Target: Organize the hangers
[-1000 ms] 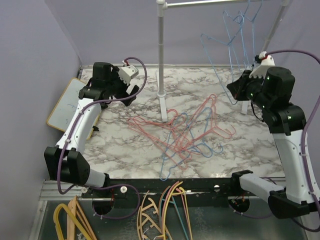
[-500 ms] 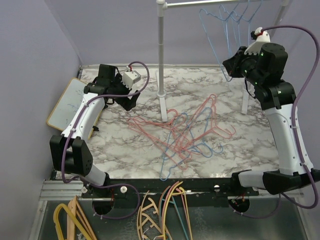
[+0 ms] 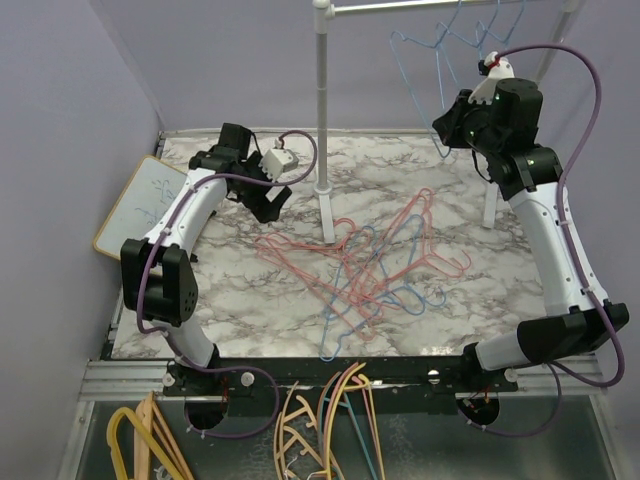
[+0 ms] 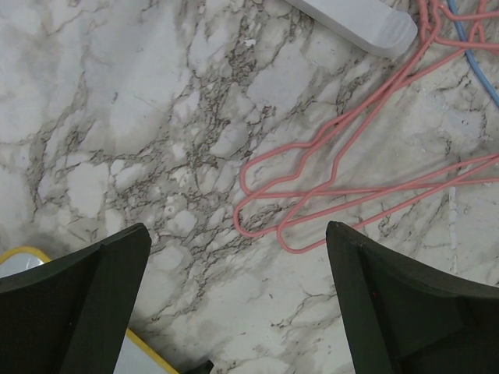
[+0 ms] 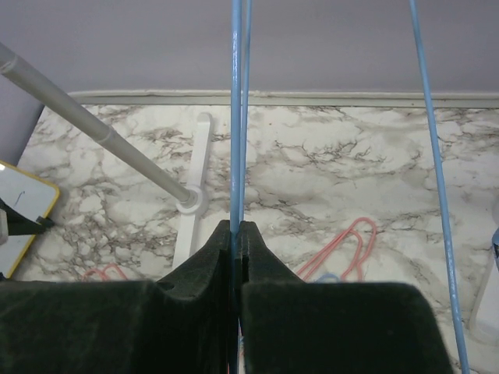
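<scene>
A tangled pile of pinkish red and light blue wire hangers (image 3: 372,265) lies mid-table. My right gripper (image 3: 447,127) is raised high near the rail (image 3: 420,6) and is shut on a light blue hanger (image 3: 412,75). The right wrist view shows its wire (image 5: 236,117) pinched between the closed fingers of the gripper (image 5: 238,230). Other blue hangers (image 3: 480,30) hang on the rail. My left gripper (image 3: 270,198) is open and empty just left of the pile. In the left wrist view the gripper (image 4: 238,228) hovers over bare marble, with pink hanger ends (image 4: 312,195) just ahead.
The rack's white post (image 3: 322,100) and foot (image 3: 327,215) stand behind the pile, and its right leg (image 3: 490,205) is at the far right. A yellow-edged whiteboard (image 3: 135,205) lies at the table's left edge. Thick yellow and wood-coloured hangers (image 3: 320,430) lie below the front edge.
My right arm has moved the blue hanger back and to the left, closer to the rail. My left gripper has moved down, toward the table.
</scene>
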Available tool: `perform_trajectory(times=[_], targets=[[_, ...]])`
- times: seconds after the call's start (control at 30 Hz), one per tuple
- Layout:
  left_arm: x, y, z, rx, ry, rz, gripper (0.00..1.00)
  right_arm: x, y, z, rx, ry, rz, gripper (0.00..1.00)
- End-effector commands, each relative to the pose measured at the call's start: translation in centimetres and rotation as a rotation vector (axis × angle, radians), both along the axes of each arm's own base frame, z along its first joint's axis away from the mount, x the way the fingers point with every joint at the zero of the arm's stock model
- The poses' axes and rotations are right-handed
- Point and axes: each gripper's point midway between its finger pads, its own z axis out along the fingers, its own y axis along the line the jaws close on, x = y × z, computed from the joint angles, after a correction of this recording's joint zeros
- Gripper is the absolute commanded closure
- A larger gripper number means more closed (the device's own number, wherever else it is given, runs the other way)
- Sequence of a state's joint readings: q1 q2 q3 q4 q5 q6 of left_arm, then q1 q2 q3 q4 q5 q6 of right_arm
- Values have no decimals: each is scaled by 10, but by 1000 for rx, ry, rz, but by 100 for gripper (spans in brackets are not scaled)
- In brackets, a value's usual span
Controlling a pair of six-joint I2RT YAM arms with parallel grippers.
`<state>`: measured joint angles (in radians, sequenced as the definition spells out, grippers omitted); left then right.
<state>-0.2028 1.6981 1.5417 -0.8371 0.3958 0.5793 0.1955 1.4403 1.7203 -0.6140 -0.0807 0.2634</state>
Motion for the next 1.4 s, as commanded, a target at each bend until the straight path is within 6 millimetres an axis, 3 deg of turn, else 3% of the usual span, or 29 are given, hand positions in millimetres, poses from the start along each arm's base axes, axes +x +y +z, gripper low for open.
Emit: perform_trajectory(times=[0.0, 0.33, 0.4, 0.5, 0.6, 0.87, 1.07, 1.17, 1.27, 1.37], targets=[[-16, -18, -24, 33, 40, -106, 1, 8, -10, 12, -21, -67, -55, 99], [-25, -48, -78, -30, 123, -268, 3, 5, -33, -4, -97, -21, -154, 99], [-29, -55, -85, -34, 151, -292, 8, 1, -33, -1, -92, -28, -151, 87], [-27, -62, -94, -16, 138, -278, 12, -11, -36, 11, -87, -63, -150, 48], [-25, -67, -98, 0, 98, -261, 16, -24, -39, 18, -89, -77, -152, 36], [-42, -58, -116, 53, 75, -265, 30, -49, -36, 9, -41, -51, -136, 33], [-40, -54, -127, 85, 58, -241, 50, -55, -34, 5, -15, -51, -126, 33], [-43, -56, -131, 82, 72, -242, 54, -57, -33, -1, -10, -39, -120, 33], [-48, -56, -135, 100, 72, -258, 62, -63, -28, -15, 9, -7, -100, 33], [-53, -51, -139, 122, 77, -265, 69, -78, -20, -42, 53, 45, -61, 33]])
